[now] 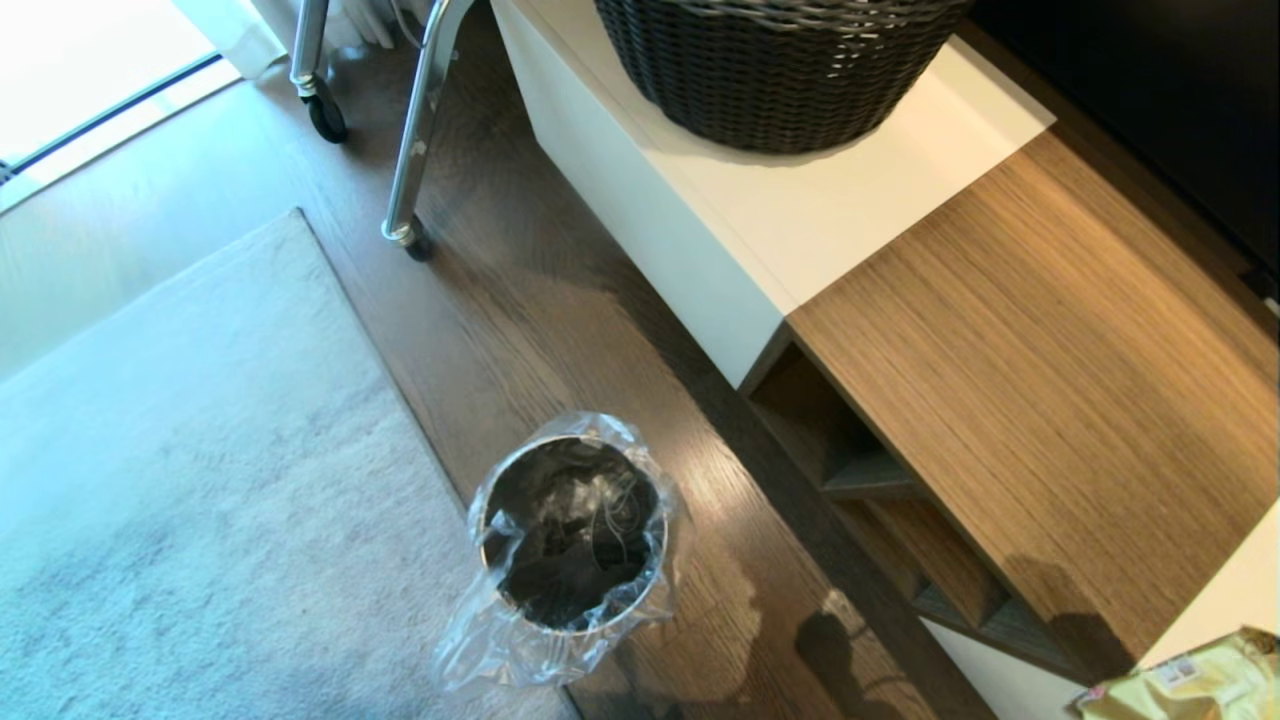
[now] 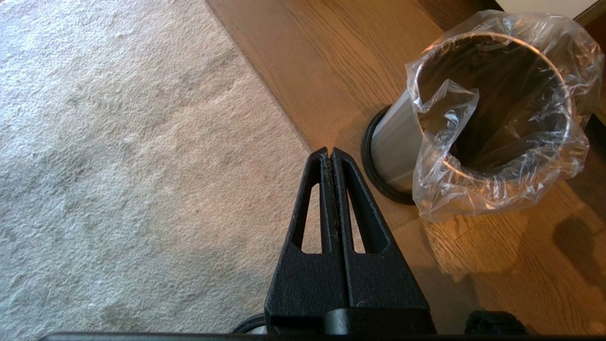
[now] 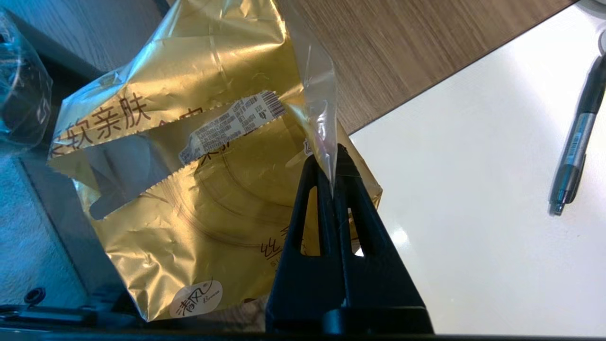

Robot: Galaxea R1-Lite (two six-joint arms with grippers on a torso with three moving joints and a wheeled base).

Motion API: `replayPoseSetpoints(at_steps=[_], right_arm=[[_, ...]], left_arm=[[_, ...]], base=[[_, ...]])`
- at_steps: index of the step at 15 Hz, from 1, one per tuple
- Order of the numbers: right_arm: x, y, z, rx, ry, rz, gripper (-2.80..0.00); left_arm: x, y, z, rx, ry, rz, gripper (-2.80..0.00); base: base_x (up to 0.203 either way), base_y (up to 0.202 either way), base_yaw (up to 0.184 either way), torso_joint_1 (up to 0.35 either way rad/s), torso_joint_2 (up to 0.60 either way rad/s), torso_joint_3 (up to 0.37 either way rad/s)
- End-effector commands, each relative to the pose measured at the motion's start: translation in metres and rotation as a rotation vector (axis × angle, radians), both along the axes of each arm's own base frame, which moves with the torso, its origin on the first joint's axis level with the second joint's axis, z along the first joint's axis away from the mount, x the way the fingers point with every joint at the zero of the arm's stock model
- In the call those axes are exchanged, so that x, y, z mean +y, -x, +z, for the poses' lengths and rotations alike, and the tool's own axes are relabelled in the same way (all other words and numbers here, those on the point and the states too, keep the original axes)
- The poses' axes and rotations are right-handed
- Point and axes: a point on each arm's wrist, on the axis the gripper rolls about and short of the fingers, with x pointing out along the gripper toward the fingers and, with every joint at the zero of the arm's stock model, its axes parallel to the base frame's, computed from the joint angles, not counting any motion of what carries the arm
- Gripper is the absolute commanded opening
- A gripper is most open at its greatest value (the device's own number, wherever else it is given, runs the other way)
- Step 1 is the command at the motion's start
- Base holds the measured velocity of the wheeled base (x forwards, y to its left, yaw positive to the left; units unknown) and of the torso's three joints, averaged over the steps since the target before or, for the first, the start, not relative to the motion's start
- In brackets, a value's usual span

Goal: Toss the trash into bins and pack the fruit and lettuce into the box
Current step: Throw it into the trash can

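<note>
— Looking at the floor first: standing there on the dark wood, one shiny steel bin (image 1: 572,535), wearing a clear plastic bag (image 1: 500,640) over its rim. Looking dark inside, with nothing clear to make out in there.

— Sitting right by the edge of the pale rug (image 1: 200,470)?

— Yes, just beside it, and near the front of the low wood table (image 1: 1050,400).

— And the left hand (image 2: 330,154)?

— Hanging over the line where rug meets wood, near the bin's black base ring (image 2: 374,166), not touching it. Fingers pressed flat together, holding nothing.

— What about the right hand (image 3: 334,163)?

— Pinching tight on the gold wrapper (image 3: 199,189), gripping a clear crinkly strip at its edge. Hanging open and wrinkled, showing dark writing and a white label with a barcode.

— Where is that happening?

— Over the corner where the wood top meets the white top (image 3: 473,213). Peeking into the head view too, low in the right corner, a bit of gold (image 1: 1190,685).

— Anything else lying about?

— Resting on the white top, well apart from the wrapper, a pen (image 3: 575,142). Sitting farther back on a white cabinet, a dark woven basket (image 1: 780,70). Standing on the floor beyond, two metal legs with little wheels (image 1: 410,235).
</note>
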Motion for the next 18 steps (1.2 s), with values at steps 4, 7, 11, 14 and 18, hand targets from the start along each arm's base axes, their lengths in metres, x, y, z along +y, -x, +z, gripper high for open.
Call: replayPoseSetpoints(at_steps=[4,7,11,14,18], right_arm=[[0.0000,-0.0003,-0.0005,0.007,-0.003,0.001,-2.80],[0.0000,-0.0003,-0.0005,0.007,-0.004,0.001,-2.80],[0.0000,-0.0003,-0.0005,0.007,-0.004,0.001,-2.80],[0.0000,-0.0003,-0.0005,0.007,-0.003,0.001,-2.80],[0.0000,-0.0003,-0.0005,0.007,-0.005,0.000,-2.80]], left_arm=[[0.0000,0.0000,0.0000,-0.001,0.000,0.000,-2.80],[0.0000,0.0000,0.0000,-0.001,0.000,0.001,-2.80],[0.0000,-0.0001,0.0001,0.000,0.000,0.000,-2.80],[0.0000,-0.0001,0.0001,0.001,0.000,0.000,-2.80],[0.0000,0.0000,0.0000,-0.001,0.000,0.000,-2.80]], base=[[0.000,0.000,0.000,0.000,0.00,0.000],[0.000,0.000,0.000,0.000,0.00,0.000],[0.000,0.000,0.000,0.000,0.00,0.000],[0.000,0.000,0.000,0.000,0.00,0.000],[0.000,0.000,0.000,0.000,0.00,0.000]])
